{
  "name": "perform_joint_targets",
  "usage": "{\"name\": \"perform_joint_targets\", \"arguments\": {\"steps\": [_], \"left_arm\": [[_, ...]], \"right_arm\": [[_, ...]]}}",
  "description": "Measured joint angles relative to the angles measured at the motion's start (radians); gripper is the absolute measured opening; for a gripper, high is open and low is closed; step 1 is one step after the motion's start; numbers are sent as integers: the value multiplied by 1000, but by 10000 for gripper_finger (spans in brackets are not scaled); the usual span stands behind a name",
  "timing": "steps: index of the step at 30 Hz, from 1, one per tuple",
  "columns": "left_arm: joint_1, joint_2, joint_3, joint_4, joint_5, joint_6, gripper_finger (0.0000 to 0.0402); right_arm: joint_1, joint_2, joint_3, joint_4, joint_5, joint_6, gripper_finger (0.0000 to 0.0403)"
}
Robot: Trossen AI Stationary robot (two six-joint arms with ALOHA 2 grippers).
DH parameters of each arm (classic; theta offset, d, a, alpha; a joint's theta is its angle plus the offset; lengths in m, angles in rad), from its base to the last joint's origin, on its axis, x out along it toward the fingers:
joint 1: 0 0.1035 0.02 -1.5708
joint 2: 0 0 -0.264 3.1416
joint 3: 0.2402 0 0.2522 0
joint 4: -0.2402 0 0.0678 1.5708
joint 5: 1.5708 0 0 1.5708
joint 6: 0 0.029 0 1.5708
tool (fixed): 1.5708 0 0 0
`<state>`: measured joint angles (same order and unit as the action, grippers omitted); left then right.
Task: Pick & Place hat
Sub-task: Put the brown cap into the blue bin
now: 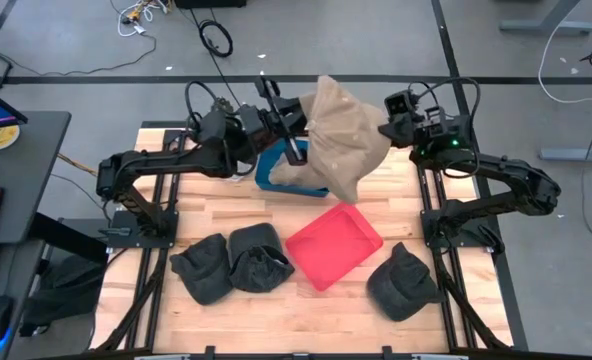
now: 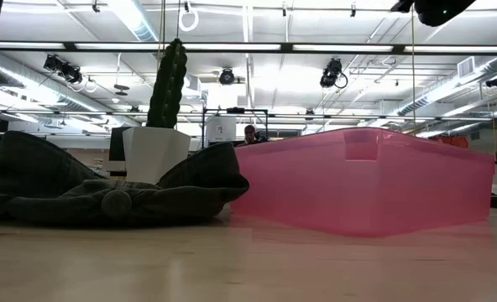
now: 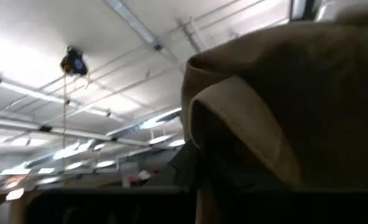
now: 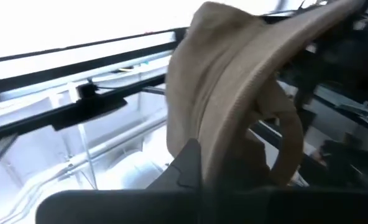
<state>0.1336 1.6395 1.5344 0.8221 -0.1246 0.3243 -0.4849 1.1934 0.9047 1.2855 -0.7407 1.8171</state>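
A tan hat hangs in the air at the table's far middle, above a blue bin. My right gripper is shut on the hat's right side. My left gripper is at the hat's left edge, with the tan cloth close in front of its camera. I cannot see whether the left gripper touches the hat. My right gripper has the hat's right-hand edge between its fingers. It comes from the table's right and slants upward. The cloth runs as a folded band away from the fingers; how many layers I cannot tell. The hat hangs clear of the table and sags toward the near side.
A red tray lies at the near middle; it also fills the right of the low view. Two dark hats lie left of the tray. A third dark hat lies to its right.
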Motion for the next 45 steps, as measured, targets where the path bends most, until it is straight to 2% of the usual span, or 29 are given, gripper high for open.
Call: {"name": "perform_joint_targets", "arguments": {"steps": [5,12,17,20,25,30,35,39,45], "left_arm": [[-2,-4,3,-122,-92,-10,59],[-7,-11,2,-238,-113,-48,86],[-17,-31,-8,-458,-159,-52,106],[-18,-51,-9,-546,-184,-60,124],[-19,-79,-1,-621,-184,-139,178],[-19,-99,-4,-767,-182,-227,232],[-19,-110,-4,-928,-181,-371,254],[-26,-133,-4,-1012,-177,-423,256],[-55,-178,-3,-1033,-142,-412,241]], "right_arm": [[-10,0,-1,44,3,38,6],[-69,-1,-2,74,-46,87,6],[-142,-20,-1,86,-103,124,4],[-178,-30,0,85,-99,141,4],[-221,-34,0,84,-112,168,4],[-269,-34,0,80,-116,168,4],[-330,-34,0,80,-125,163,4],[-391,-35,0,21,-171,99,4],[-416,-45,0,-250,-197,-143,4]]}}
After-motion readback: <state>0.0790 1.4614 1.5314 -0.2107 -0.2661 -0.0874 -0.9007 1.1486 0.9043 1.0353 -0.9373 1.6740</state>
